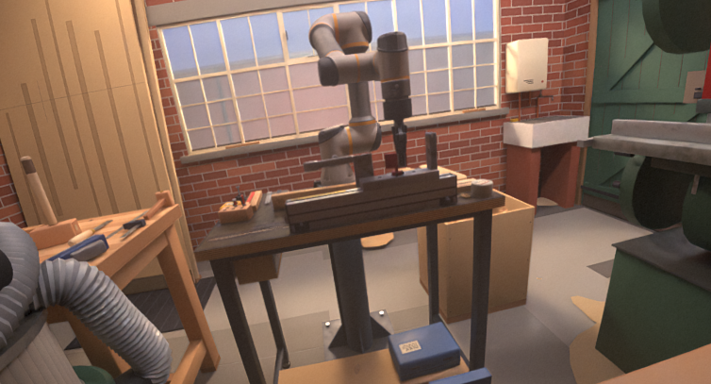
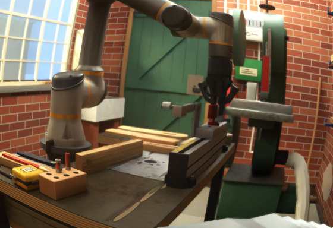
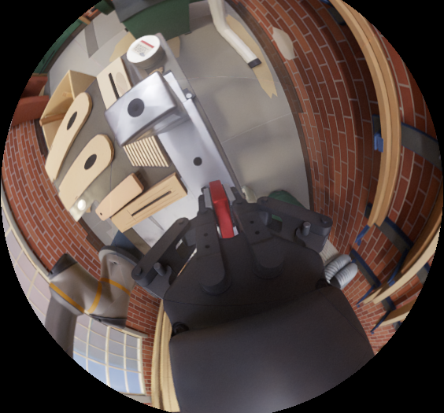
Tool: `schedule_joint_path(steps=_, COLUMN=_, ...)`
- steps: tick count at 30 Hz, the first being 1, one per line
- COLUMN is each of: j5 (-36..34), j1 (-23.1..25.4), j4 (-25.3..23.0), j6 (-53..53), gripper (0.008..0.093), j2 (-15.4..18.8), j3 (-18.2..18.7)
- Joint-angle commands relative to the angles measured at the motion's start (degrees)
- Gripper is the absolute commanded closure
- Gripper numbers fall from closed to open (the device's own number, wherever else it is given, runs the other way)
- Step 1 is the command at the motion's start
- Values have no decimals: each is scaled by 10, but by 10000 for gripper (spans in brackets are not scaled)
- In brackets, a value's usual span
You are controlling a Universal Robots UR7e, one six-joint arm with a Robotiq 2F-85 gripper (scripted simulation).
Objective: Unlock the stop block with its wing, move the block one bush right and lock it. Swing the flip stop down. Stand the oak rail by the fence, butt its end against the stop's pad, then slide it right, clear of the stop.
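The fence (image 1: pixel 370 199) runs along the front of the dark table. The grey stop block (image 2: pixel 210 130) sits on its top rail. A red wing (image 2: pixel 213 112) stands up from the block. The flip stop arm (image 2: pixel 182 109) juts out level from the block, toward the table, with a pale pad at its tip. The oak rail (image 2: pixel 108 155) lies flat on the table behind the fence. In the wrist camera a bush hole (image 3: pixel 197 161) shows in the rail ahead of the wing (image 3: pixel 220 209). My gripper (image 2: pixel 216 104) hangs straight down over the block, closed on the red wing.
The table's front edge (image 1: pixel 348 230) lies just below the fence. A wooden bit holder (image 2: pixel 63 182) and a yellow tape (image 2: pixel 26 173) sit at the table's left end. Plywood pieces (image 2: pixel 148 136) lie behind the rail. A bandsaw (image 2: pixel 267 103) stands right of the table.
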Motion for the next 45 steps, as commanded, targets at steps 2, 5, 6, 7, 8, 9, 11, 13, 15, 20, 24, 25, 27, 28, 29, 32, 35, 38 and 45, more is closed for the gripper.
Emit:
schedule_joint_path(steps=2, j5=0, j1=0, j4=0, j6=13, gripper=934, j2=0, j3=-1)
schedule_joint_path(steps=5, j5=0, j1=0, j4=0, j6=33, gripper=934, j2=1, j3=-1)
schedule_joint_path(steps=6, j5=0, j1=0, j4=0, j6=41, gripper=934, j2=1, j3=-2)
schedule_joint_path(steps=7, j5=0, j1=-1, j4=0, j6=48, gripper=934, j2=1, j3=-2)
schedule_joint_path(steps=8, j5=0, j1=-1, j4=0, j6=56, gripper=934, j2=1, j3=-2)
schedule_joint_path(steps=9, j5=0, j1=-1, j4=0, j6=63, gripper=934, j2=2, j3=-2)
schedule_joint_path(steps=11, j5=0, j1=-1, j4=0, j6=79, gripper=934, j2=2, j3=-3)
schedule_joint_path(steps=13, j5=0, j1=-1, j4=0, j6=95, gripper=934, j2=2, j3=-3)
schedule_joint_path(steps=15, j5=0, j1=-1, j4=0, j6=111, gripper=934, j2=3, j3=-4)
schedule_joint_path(steps=20, j5=0, j1=-2, j4=0, j6=153, gripper=934, j2=4, j3=-5)
schedule_joint_path(steps=24, j5=0, j1=-3, j4=0, j6=188, gripper=934, j2=5, j3=-5)
schedule_joint_path(steps=25, j5=0, j1=-3, j4=0, j6=197, gripper=934, j2=5, j3=-6)
schedule_joint_path(steps=27, j5=0, j1=-3, j4=0, j6=215, gripper=934, j2=5, j3=-6)
schedule_joint_path(steps=28, j5=0, j1=-3, j4=0, j6=224, gripper=934, j2=6, j3=-6)
schedule_joint_path(steps=29, j5=0, j1=-4, j4=0, j6=233, gripper=934, j2=6, j3=-6)
schedule_joint_path(steps=32, j5=0, j1=-4, j4=0, j6=260, gripper=934, j2=6, j3=-7)
schedule_joint_path(steps=35, j5=0, j1=-5, j4=0, j6=287, gripper=934, j2=7, j3=-8)
schedule_joint_path(steps=38, j5=0, j1=-6, j4=0, j6=315, gripper=934, j2=7, j3=-8)
schedule_joint_path(steps=45, j5=0, j1=-7, j4=0, j6=378, gripper=934, j2=8, j3=-9)
